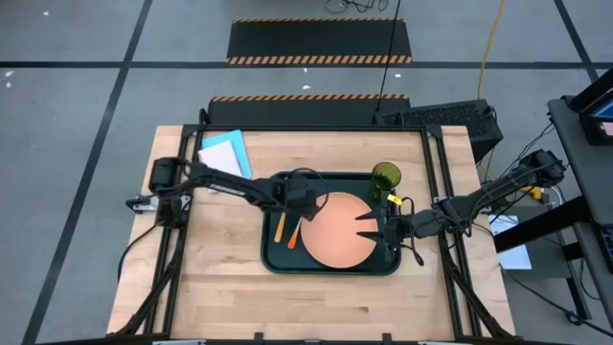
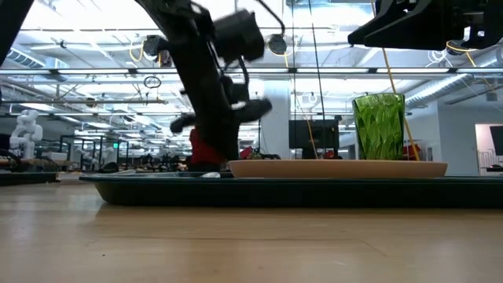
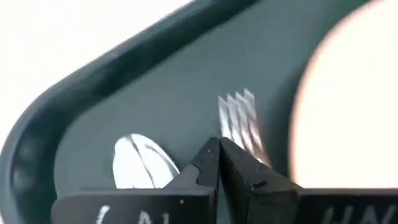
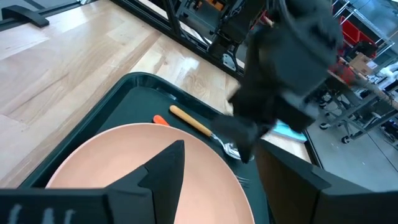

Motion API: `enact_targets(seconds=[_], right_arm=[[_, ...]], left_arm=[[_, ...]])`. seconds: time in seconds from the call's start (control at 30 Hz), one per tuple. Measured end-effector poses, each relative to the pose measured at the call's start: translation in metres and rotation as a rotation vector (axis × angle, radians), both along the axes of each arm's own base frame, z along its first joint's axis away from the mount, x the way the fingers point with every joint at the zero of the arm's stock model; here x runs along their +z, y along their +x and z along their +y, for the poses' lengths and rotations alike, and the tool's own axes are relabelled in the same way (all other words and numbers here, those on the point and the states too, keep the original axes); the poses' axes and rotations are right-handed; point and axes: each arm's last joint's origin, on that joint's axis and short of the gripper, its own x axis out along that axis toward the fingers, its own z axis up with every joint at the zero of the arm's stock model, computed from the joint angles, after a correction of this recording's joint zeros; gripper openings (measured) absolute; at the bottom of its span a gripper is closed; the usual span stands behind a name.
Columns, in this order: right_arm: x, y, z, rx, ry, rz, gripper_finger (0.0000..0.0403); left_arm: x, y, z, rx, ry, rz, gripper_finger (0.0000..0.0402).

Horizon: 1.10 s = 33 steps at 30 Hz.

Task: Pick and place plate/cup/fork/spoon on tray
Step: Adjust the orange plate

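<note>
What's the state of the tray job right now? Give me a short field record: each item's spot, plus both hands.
tray: on the table, centre
plate: in the tray, right part
cup: upright at the tray's far right corner
fork: lying in the tray beside the plate, tines visible
spoon: lying in the tray beside the fork
left hand: shut, low over the fork and spoon
right hand: open, over the plate's right edge, holding nothing
notebook: on the table, beyond the tray's left end
</note>
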Motion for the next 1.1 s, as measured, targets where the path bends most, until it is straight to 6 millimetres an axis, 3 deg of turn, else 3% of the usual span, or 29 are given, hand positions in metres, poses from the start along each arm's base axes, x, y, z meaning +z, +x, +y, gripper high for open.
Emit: enact_targets(seconds=[0.17, 0.33, 0.5, 0.8, 1.1], right_arm=[[-0.001, 0.000, 0.000, 0.000, -0.004, 0.009, 0.0189], [-0.001, 0.000, 0.000, 0.000, -0.006, 0.013, 0.0189], [0.000, 0.000, 0.000, 0.000, -0.002, 0.005, 0.0189], [0.001, 0.000, 0.000, 0.000, 0.007, -0.009, 0.0189], [0.003, 0.001, 0.001, 0.001, 0.014, -0.024, 0.0189]], left_arm=[[0.016, -0.012, -0.031, -0.008, -0.038, 0.002, 0.0014], [0.016, -0.016, -0.060, 0.005, -0.121, -0.022, 0.0014], [0.016, -0.018, -0.076, 0.074, -0.180, -0.067, 0.0014], [0.004, -0.011, -0.081, 0.143, -0.202, -0.120, 0.0014], [0.002, 0.010, -0.074, 0.061, -0.146, -0.263, 0.0014]])
